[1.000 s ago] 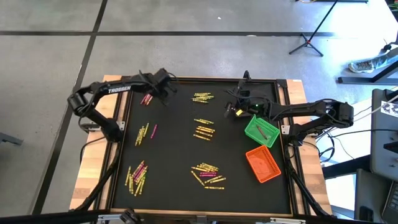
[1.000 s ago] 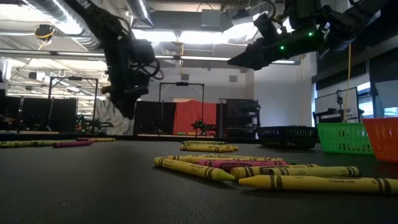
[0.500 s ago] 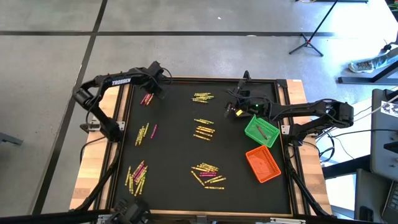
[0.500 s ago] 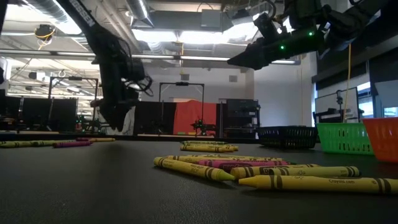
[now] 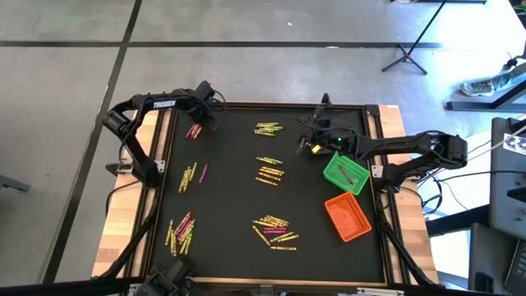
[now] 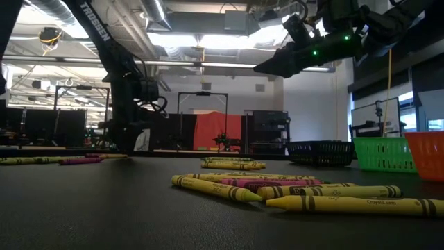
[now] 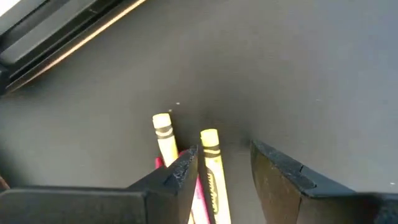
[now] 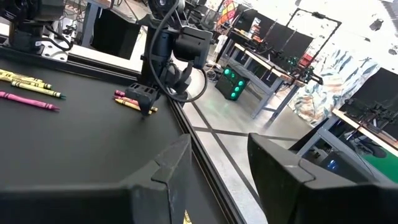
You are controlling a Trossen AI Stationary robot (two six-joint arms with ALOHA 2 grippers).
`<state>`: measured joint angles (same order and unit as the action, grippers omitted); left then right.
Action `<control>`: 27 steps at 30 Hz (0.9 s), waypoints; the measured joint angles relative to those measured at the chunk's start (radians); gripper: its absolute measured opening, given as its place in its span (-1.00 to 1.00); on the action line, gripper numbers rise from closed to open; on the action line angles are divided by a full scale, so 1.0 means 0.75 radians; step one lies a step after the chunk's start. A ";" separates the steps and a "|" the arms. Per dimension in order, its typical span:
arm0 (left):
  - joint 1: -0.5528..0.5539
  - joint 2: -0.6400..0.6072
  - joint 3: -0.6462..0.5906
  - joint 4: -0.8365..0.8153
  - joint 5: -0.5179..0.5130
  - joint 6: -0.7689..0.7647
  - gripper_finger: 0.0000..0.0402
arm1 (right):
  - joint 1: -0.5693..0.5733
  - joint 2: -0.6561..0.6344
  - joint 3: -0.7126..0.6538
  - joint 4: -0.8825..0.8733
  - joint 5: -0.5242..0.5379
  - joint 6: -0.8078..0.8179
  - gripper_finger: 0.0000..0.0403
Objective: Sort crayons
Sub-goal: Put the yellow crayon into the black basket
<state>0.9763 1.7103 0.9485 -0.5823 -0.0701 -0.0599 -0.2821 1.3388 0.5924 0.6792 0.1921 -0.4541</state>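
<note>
Black matting is covering the table (image 5: 222, 205), which is standing on a grey concrete floor. Low over the far left corner, the left gripper (image 5: 200, 123) is hanging with its fingers spread wide and nothing between them; in its wrist view one dark finger (image 7: 177, 174) is overlapping a small cluster of crayons (image 7: 208, 165), two yellow and one pink showing, with a yellow one lying in the gap between the fingers. Seen from above, that cluster (image 5: 194, 131) is lying just beside the gripper near the far left edge. Other crayon groups are lying scattered over the mat: one at the far middle (image 5: 265, 128), one in the centre (image 5: 269, 172), one on the left (image 5: 191, 176), one at the near left (image 5: 181, 233) and one near the front middle (image 5: 275, 230). Over at the far right, the right gripper (image 5: 305, 145) is hovering above the mat with its fingers parted and holding nothing, just beside the green bin (image 5: 345, 173). An orange bin (image 5: 348, 218) is sitting nearer the front, next to the green one
</note>
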 joint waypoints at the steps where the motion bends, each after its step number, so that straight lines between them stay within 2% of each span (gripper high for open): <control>1: 0.000 0.000 0.000 -0.001 0.004 0.004 -0.35 | 0.000 0.000 0.000 0.000 0.000 0.000 -0.22; 4: 0.000 0.000 0.000 -0.010 0.012 0.005 -0.35 | 0.000 0.000 0.000 -0.001 -0.001 0.000 -0.22; 8: 0.000 0.000 0.000 -0.010 0.093 0.019 -0.35 | 0.000 0.000 0.000 -0.001 -0.001 0.000 -0.22; 14: 0.000 0.000 0.000 -0.022 0.088 0.025 -0.39 | 0.000 0.000 0.000 -0.001 -0.001 0.000 -0.22; 27: -0.003 0.000 0.000 -0.032 0.087 0.089 -0.84 | 0.000 0.000 0.000 -0.001 -0.001 0.000 -0.22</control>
<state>0.9741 1.7103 0.9485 -0.6064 -0.0048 0.0068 -0.2821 1.3388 0.5926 0.6788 0.1910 -0.4541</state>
